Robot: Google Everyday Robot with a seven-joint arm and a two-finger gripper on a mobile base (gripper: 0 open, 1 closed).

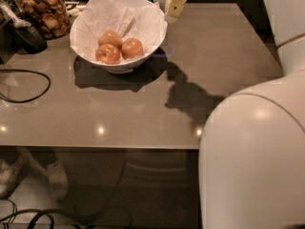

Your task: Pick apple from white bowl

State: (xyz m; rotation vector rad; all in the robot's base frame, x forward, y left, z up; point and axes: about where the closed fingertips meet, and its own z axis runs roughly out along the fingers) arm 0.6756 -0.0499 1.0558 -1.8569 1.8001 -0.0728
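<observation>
The white bowl (152,32) stands at the back left of the grey table, lined with crumpled white paper. Three reddish-orange apples lie in it: one at the front left (108,55), one at the right (132,47) and one behind (109,37). My gripper (173,8) hangs at the top of the view, just right of the bowl's right rim and above the table. Its pale fingers point down, and nothing shows in them. My white arm (252,156) fills the right side of the view.
A glass jar of brown snacks (44,11) stands behind the bowl at the left. A dark object (28,35) sits next to it. A black cable (24,87) loops on the table's left side. The table's front edge (95,146) runs across the middle.
</observation>
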